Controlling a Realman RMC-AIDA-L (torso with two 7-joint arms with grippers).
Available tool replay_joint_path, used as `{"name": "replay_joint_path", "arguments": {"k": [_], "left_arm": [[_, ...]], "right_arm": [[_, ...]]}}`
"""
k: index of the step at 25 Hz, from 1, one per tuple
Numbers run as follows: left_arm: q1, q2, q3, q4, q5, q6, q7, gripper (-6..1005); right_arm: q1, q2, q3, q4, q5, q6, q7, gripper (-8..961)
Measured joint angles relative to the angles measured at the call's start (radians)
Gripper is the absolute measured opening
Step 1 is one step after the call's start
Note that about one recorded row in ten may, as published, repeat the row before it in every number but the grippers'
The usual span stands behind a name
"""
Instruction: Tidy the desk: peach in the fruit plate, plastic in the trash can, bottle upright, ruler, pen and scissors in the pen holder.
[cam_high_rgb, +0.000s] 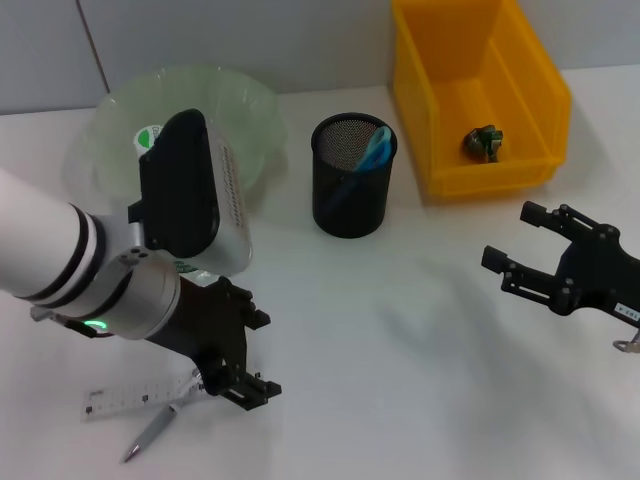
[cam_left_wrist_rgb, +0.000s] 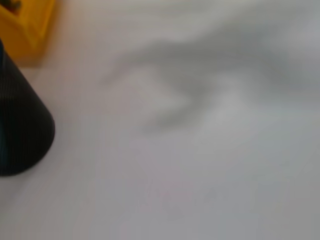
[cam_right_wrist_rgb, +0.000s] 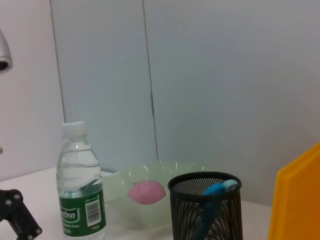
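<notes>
Head view: my left claw (cam_high_rgb: 232, 385) is low over the near-left of the table (cam_high_rgb: 400, 330), right above the ruler (cam_high_rgb: 135, 398) and pen (cam_high_rgb: 150, 433), which lie flat, the pen crossing the ruler's near edge. The left fingers are spread, nothing between them. My right claw (cam_high_rgb: 515, 245) hovers at the right edge, fingers spread, nothing between them. Black mesh pen holder (cam_high_rgb: 353, 175) stands mid-table with blue-handled scissors (cam_high_rgb: 374, 150) inside. Yellow trash can (cam_high_rgb: 480, 90) sits far right with a crumpled dark-green scrap (cam_high_rgb: 484, 142) in it. Pale green fruit plate (cam_high_rgb: 185, 125) is far left, partly hidden by my left arm.

Left wrist view: blurred. Bare table, the pen holder's side (cam_left_wrist_rgb: 20, 130) at one edge, a corner of the trash can (cam_left_wrist_rgb: 25, 27). My own fingers don't show.

Right wrist view: bottle (cam_right_wrist_rgb: 80, 187) stands upright, cap on, green label. Peach (cam_right_wrist_rgb: 146, 192) lies in the fruit plate (cam_right_wrist_rgb: 165, 172) behind the pen holder (cam_right_wrist_rgb: 205, 205), scissors (cam_right_wrist_rgb: 212, 200) poking out. Trash can edge (cam_right_wrist_rgb: 297, 200) beside it.
</notes>
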Motion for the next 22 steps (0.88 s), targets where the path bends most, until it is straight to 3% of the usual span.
{"name": "replay_joint_path", "arguments": {"k": [22], "left_arm": [[-0.063,-0.002,0.013,-0.117,0.044,-0.012,-0.005,796]], "right_arm": [[0.012,0.007,-0.011,0.014,-0.011,0.020,-0.013,819]]}}
